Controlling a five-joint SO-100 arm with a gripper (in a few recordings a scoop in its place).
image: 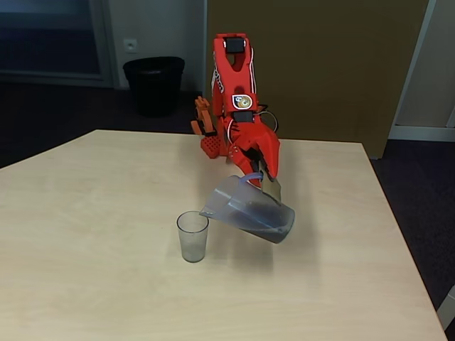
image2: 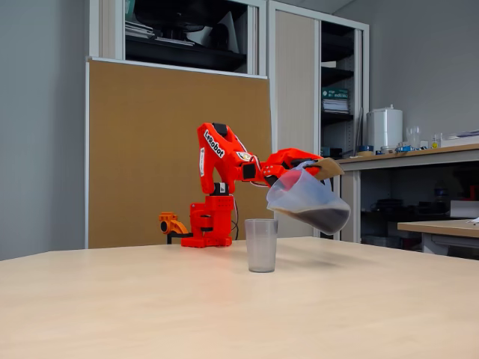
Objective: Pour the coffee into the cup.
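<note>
Pale wooden surface (image: 85,213), office behind. One fixed view: cup (image: 193,236) upright mid-surface, apparently empty; jug (image: 249,211) tilted, spout just over cup rim; claw (image: 261,170) clamped on jug handle. Other fixed view: coffee (image2: 329,218) pooled in jug (image2: 305,199) base, short of spout; cup (image2: 260,244) unfilled. Pouring not yet begun.

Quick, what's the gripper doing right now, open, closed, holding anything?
Gripper: closed on the jug handle, jug tilted toward the cup.

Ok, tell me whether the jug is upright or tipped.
Tipped: the jug hangs in the gripper, spout lowered toward the cup, coffee pooled low.
</note>
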